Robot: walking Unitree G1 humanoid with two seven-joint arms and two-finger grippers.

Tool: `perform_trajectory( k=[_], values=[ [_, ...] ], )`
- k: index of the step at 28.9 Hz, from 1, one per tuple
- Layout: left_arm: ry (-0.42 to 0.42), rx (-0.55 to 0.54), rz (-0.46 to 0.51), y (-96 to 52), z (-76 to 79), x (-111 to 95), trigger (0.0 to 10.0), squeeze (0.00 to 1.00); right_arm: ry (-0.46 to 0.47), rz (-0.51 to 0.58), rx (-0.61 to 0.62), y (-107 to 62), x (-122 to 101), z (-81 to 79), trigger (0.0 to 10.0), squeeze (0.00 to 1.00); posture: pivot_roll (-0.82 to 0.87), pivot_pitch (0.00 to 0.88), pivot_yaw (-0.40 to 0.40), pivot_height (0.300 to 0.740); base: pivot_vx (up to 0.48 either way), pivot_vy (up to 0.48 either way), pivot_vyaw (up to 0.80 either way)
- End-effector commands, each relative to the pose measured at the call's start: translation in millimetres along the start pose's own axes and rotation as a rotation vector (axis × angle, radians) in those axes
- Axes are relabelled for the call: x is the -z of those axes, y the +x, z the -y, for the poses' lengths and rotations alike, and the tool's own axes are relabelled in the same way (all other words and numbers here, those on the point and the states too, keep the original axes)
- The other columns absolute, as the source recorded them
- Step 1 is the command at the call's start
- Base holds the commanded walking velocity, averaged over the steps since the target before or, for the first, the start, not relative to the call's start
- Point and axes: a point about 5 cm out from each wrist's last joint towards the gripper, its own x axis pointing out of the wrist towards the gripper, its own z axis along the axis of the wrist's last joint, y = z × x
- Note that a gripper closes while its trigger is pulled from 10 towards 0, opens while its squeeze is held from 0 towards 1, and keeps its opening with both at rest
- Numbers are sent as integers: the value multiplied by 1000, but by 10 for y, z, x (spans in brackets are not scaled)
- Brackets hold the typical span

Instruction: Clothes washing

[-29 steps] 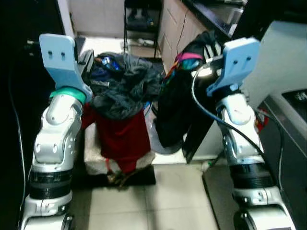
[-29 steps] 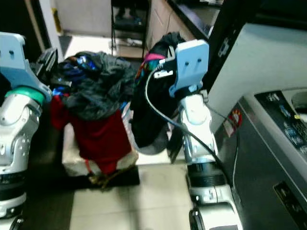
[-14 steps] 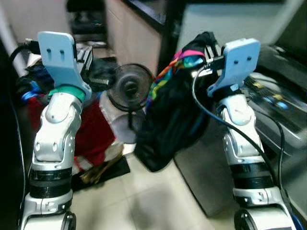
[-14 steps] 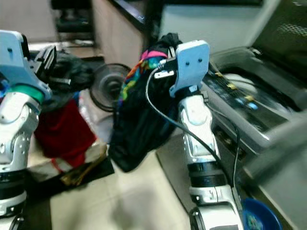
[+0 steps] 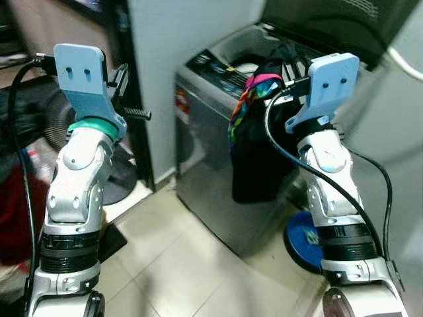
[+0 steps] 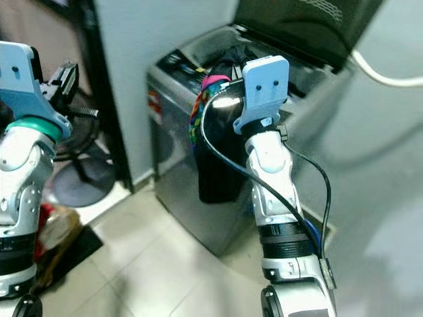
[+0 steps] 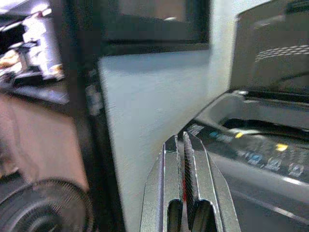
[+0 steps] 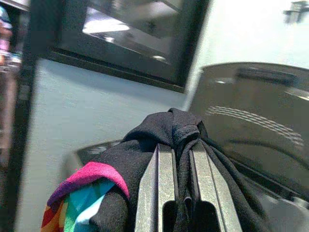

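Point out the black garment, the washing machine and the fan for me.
black garment [image 5: 254,155], left eye view, on the hanging dark cloth below the rainbow trim.
washing machine [image 5: 201,155], left eye view, on its grey front panel.
fan [image 7: 41,210], left wrist view, on its round grille.

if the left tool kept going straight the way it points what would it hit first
Probably the grey wall panel: the left tool, shut and empty, points toward it, above and left of the washing machine's control panel. Depth is unclear.

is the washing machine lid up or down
Up. The dark lid stands raised behind the washing machine, leaving its top opening uncovered, with the right gripper holding black clothes before it.
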Motion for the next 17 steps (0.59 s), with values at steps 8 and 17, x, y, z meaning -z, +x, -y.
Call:
perform_trajectory(
  k=[8, 17],
  values=[
    [115, -19, 152, 128, -33, -280, 10000, 0, 139, 162, 132, 139, -330, 157, 10000, 0, 34, 0, -4, 740, 168, 0, -700],
    [128, 1, 204, 187, 8, -406, 10000, 0, 162, 167, 106, 167, -328, 22, 10000, 0, 43, 0, 5, 740, 447, 0, 0]
  ],
)
